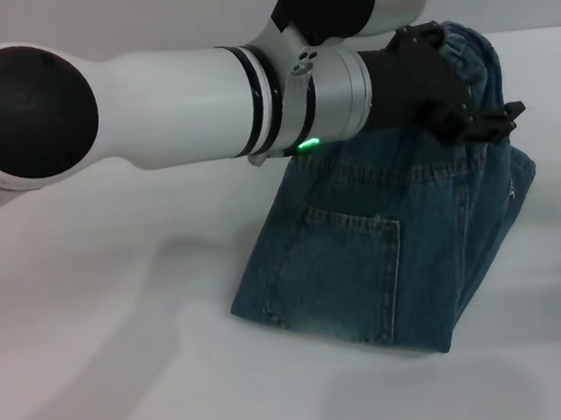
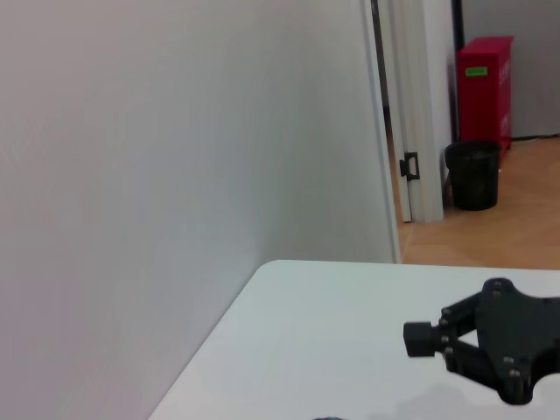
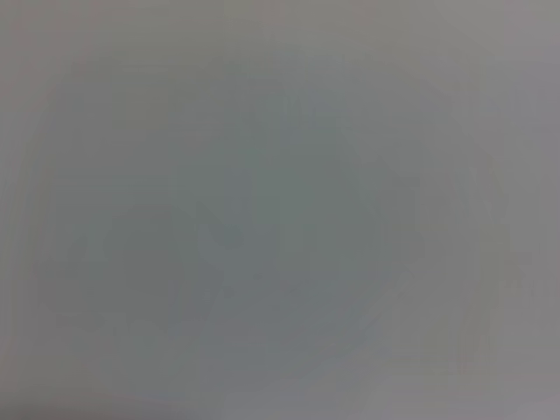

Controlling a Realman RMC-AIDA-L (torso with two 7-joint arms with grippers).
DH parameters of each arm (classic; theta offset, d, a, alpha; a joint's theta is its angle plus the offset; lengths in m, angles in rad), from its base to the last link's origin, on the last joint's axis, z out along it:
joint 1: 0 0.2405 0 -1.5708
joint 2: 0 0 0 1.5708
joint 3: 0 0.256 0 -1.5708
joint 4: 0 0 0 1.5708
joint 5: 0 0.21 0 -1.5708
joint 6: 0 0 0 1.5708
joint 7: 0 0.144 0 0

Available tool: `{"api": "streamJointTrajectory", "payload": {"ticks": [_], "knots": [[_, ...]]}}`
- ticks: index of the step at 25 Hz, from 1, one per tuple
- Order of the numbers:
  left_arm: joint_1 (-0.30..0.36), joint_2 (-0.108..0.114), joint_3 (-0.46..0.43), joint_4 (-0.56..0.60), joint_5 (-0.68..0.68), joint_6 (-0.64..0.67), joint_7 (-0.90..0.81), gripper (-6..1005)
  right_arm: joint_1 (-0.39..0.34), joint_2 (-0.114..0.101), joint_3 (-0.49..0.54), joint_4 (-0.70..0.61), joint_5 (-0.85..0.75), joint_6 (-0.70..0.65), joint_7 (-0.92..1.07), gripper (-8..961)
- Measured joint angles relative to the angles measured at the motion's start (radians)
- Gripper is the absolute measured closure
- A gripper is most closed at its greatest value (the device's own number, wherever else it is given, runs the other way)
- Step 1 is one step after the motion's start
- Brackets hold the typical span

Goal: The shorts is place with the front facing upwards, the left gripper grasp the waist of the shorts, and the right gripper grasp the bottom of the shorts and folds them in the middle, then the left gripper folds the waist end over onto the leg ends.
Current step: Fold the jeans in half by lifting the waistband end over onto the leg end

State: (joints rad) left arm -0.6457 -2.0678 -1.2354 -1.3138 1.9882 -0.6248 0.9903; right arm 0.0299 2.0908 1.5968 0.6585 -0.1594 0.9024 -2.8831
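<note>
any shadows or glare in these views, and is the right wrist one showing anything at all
Head view: soft grey shadows of the arm fall on the white table beside the shorts; no harsh glare. Left wrist view: evenly lit, a plain wall and a black gripper over the table. Right wrist view: only a featureless grey blur.

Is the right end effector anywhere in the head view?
No. Only the left end effector, on its white arm, shows there, over the waist of the shorts; the shorts lie folded lengthwise on the table.
</note>
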Motion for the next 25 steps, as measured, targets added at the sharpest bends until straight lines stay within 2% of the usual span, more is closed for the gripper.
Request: {"api": "streamJointTrajectory", "payload": {"ticks": [11,14,16,19,20,25], "knots": [[0.020,0.000,0.020,-0.020,0.002,0.089,0.000,150,-0.045,0.000,0.082,-0.031,0.000,0.062,-0.002,954],[0.007,0.000,0.028,-0.006,0.001,0.088,-0.001,150,-0.056,0.000,0.096,-0.056,0.001,0.099,-0.002,953],[-0.005,0.000,0.028,0.006,0.001,0.069,-0.010,150,-0.060,0.000,0.099,-0.067,0.001,0.116,-0.002,953],[-0.106,0.002,0.016,0.088,0.008,-0.078,-0.127,150,-0.064,0.000,0.100,-0.070,0.001,0.121,-0.002,953],[-0.119,0.003,0.015,0.098,0.018,-0.098,-0.149,150,-0.064,0.000,0.100,-0.070,0.001,0.122,-0.002,953],[-0.173,0.001,0.008,0.085,0.186,-0.225,-0.318,150,-0.057,0.000,0.098,-0.076,0.001,0.122,-0.002,954]]}}
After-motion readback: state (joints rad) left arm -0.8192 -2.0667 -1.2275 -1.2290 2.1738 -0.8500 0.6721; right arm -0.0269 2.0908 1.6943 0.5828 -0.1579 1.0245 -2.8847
